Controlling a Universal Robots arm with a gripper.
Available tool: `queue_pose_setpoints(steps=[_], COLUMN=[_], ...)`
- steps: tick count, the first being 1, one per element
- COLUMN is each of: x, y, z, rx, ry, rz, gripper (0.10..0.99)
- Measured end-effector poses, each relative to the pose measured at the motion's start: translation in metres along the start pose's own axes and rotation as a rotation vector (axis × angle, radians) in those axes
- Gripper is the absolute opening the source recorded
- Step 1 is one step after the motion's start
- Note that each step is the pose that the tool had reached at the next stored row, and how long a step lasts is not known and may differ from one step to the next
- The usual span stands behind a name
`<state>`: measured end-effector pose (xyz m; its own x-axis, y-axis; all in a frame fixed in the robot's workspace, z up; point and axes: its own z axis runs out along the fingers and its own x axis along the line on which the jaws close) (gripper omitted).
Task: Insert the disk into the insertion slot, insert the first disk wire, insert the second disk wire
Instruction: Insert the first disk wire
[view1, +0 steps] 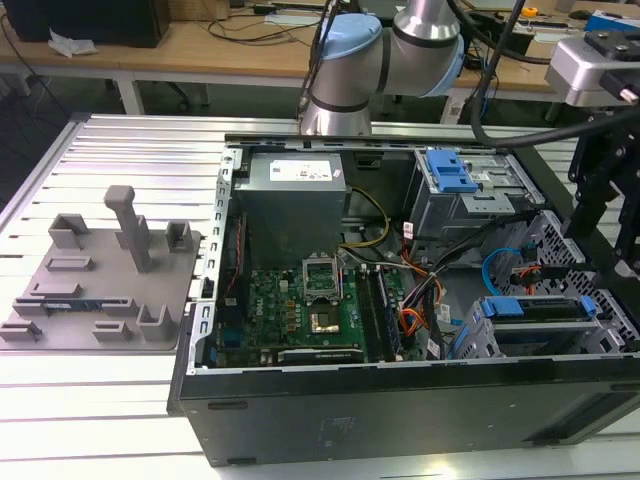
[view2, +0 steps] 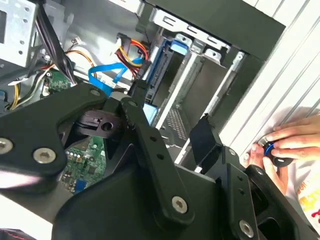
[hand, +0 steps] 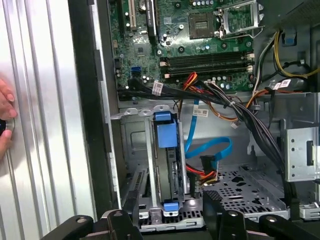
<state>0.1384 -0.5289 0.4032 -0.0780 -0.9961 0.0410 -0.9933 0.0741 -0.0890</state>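
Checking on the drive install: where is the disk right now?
In the exterior view, the disk sits in the insertion slot on the exterior view's right, beside the blue cable.

— What's underneath?
— A ribbed silver tabletop (view1: 120, 140), evenly lit.
— And behind it?
— A wooden tabletop (view1: 200, 45) along the top of the frame, with a black box (view1: 90, 20) at upper left and dark floor (view1: 25, 115) below.

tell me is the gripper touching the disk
Cannot tell. In the first wrist view the open gripper flanks one end of the disk, and neither contact nor a gap shows plainly.
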Motion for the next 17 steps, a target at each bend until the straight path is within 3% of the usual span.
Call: queue_pose_setpoints(steps=[3,5,8,9,10,12,14,16,17], x=[-0.0085,-0.0176,-0.0238,-0.0268,-0.029,-0.0332,-0.0376,-0.0393,-0.0395], y=[-0.0001,-0.0003,-0.001,-0.0018,-0.0024,-0.0033,-0.0033,-0.0006,0.0006], z=[0.0012,0.003,0.0047,0.0051,0.0055,0.006,0.007,0.0067,0.0069], rx=[-0.001,-0.002,-0.005,-0.009,-0.011,-0.015,-0.015,-0.013,-0.007], ry=[0.0139,0.0305,0.0498,0.0725,0.0899,0.1157,0.1352,0.1447,0.1514], rz=[-0.001,-0.003,-0.005,-0.007,-0.009,-0.011,-0.013,-0.013,-0.012], gripper=[0.62,0.475,0.412,0.412,0.412,0.412,0.412,0.412,0.412])
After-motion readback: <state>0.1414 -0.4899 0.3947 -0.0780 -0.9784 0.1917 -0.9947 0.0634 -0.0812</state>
